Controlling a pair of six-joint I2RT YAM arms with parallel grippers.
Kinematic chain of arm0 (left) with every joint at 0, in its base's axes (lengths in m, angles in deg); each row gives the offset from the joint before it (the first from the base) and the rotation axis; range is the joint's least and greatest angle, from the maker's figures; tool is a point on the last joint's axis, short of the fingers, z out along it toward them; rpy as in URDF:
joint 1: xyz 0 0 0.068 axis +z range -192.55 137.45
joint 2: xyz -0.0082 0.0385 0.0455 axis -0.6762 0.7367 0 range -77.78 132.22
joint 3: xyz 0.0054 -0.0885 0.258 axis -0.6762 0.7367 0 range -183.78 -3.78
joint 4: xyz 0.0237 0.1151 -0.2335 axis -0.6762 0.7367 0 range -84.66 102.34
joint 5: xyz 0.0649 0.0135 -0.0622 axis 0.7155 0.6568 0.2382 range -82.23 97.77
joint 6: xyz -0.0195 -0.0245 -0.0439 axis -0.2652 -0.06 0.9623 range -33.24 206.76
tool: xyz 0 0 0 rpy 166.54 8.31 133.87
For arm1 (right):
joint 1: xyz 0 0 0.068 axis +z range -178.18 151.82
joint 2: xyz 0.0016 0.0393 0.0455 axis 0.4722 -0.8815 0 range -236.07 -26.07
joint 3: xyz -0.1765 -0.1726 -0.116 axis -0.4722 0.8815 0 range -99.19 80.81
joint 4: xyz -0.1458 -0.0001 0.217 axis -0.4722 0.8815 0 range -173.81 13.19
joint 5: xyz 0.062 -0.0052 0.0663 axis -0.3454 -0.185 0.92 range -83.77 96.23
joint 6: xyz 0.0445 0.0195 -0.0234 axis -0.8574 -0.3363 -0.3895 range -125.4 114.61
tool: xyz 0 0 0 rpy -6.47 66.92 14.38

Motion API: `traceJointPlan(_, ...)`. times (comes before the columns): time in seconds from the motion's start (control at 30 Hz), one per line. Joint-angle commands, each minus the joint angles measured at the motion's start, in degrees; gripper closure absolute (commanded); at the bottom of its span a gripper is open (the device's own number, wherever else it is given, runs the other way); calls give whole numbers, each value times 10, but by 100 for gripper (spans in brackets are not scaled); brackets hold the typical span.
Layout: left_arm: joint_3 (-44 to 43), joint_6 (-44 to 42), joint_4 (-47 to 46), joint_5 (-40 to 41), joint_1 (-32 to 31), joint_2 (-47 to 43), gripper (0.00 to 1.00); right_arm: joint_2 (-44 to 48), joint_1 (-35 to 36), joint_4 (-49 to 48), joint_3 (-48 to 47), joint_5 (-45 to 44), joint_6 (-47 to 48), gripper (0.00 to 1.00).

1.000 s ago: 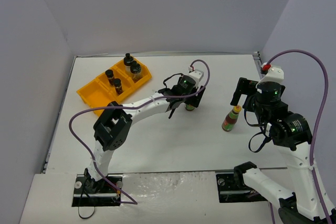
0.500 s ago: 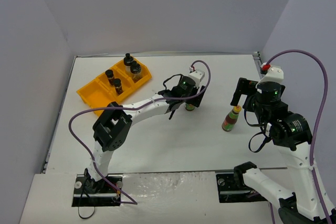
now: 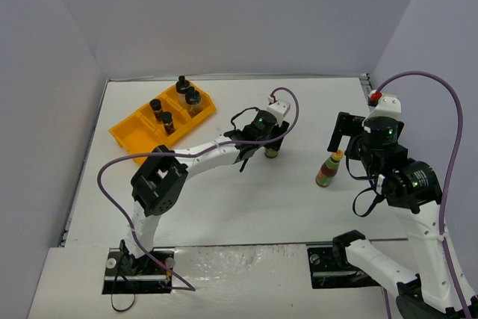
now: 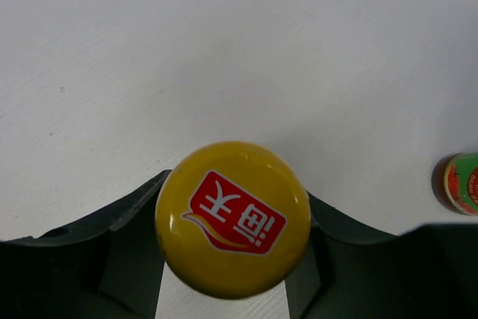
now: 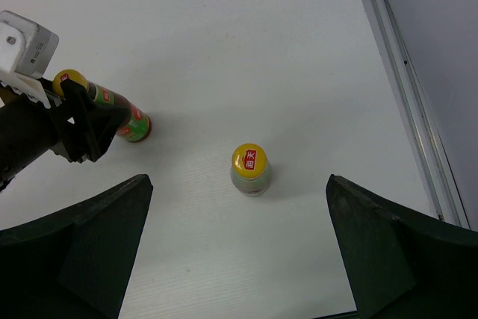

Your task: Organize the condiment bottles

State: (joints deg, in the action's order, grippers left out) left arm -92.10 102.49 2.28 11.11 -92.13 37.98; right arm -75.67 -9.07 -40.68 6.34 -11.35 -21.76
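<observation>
A slim sauce bottle (image 3: 272, 152) with a yellow cap (image 4: 233, 218) stands on the white table near the middle. My left gripper (image 3: 267, 140) is shut on it, a finger on each side below the cap. It also shows in the right wrist view (image 5: 112, 113). The second sauce bottle (image 3: 327, 170) stands alone to the right, and shows in the right wrist view (image 5: 250, 168) and the left wrist view (image 4: 457, 183). My right gripper (image 5: 237, 207) is wide open and empty, held above this bottle. Several black-capped jars (image 3: 168, 121) stand in the orange tray (image 3: 127, 134).
The orange tray lies at the back left, close to the left wall. A metal rail (image 5: 403, 87) runs along the table's right edge. Grey walls enclose the table on three sides. A purple cable (image 3: 287, 102) loops over the left arm.
My left gripper has closed on the bottle, which stays on the table. My right arm has barely moved.
</observation>
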Motion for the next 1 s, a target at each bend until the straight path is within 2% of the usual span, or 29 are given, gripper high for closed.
traceJointPlan(0.0,-15,-3,-54,9,-7,-52,100,0,-3,-23,-1,-15,10,0)
traceJointPlan(0.4,1,-28,-66,22,-14,-96,100,0,-4,-26,5,-13,7,0)
traceJointPlan(0.97,56,-47,-75,59,-18,-203,100,5,-4,-27,14,-10,6,0)
